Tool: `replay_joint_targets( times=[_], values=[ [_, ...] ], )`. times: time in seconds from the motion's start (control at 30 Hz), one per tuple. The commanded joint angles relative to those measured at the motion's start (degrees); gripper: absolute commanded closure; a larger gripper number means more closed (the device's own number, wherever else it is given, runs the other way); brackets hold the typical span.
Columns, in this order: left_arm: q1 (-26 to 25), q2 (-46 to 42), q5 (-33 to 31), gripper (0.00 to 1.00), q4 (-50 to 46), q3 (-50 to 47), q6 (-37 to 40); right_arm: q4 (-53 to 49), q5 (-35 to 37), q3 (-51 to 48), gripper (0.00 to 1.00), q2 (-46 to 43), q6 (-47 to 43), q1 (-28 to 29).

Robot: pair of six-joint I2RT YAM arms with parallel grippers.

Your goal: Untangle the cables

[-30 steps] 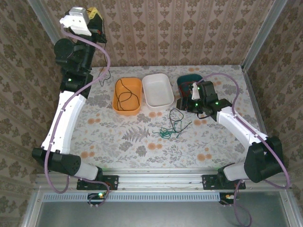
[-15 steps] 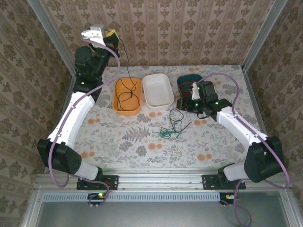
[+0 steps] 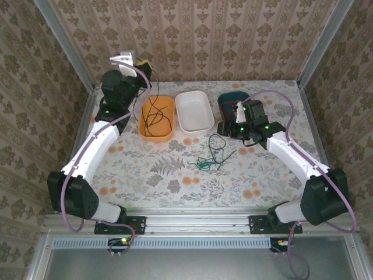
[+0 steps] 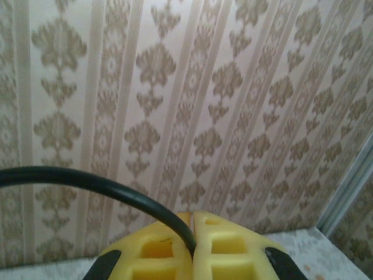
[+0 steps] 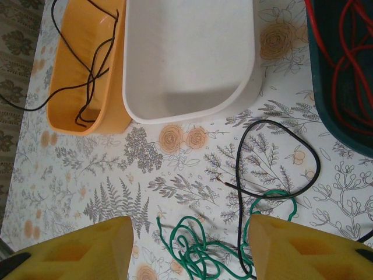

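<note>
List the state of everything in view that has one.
left gripper, shut on black cable
black cable, pinched, hanging into orange tray
orange tray, holding black cable
white tray, empty
teal tray, holding red cable
green cable, bunched, tangled with second black cable
right gripper, open, empty

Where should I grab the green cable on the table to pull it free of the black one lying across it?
Grip the green cable at its bunched coils, the end farthest from the loop of the black cable, coming straight down from above. It lies flat on the table, so sideways jaws would likely slide over it.
</note>
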Motion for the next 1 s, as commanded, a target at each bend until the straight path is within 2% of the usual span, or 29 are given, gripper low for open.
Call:
replay_joint_targets(
  times=[0.0,0.2,0.43,0.67,0.8,0.97],
  values=[
    [0.2,0.9,3.6,1.0,-3.4,-2.3,-4.1,-0.1,-0.1,-1.0,0.44,-1.0,-0.5,-0.2],
    [0.7,4.9,7.6,1.0,-2.1,-6.0,-8.9,0.2,-0.2,-1.1,0.44,-0.8,-0.3,-0.3],
    [0.2,11.1,10.1,1.0,1.2,-4.7,-11.1,-0.1,0.3,-1.1,0.44,-1.2,-0.1,-0.2],
    [2.2,13.1,5.9,1.0,1.8,-6.4,-13.8,-0.8,0.9,-1.5,0.44,-1.9,-0.8,-0.3],
    [4.1,13.2,1.3,1.0,-5.2,-6.5,-13.4,-0.8,1.0,-1.6,0.44,-1.9,-1.0,-0.3],
    [4.7,16.4,1.4,1.0,-12.0,-4.7,-11.8,-0.8,0.8,-1.3,0.44,-1.4,-1.0,-0.3]
  ],
)
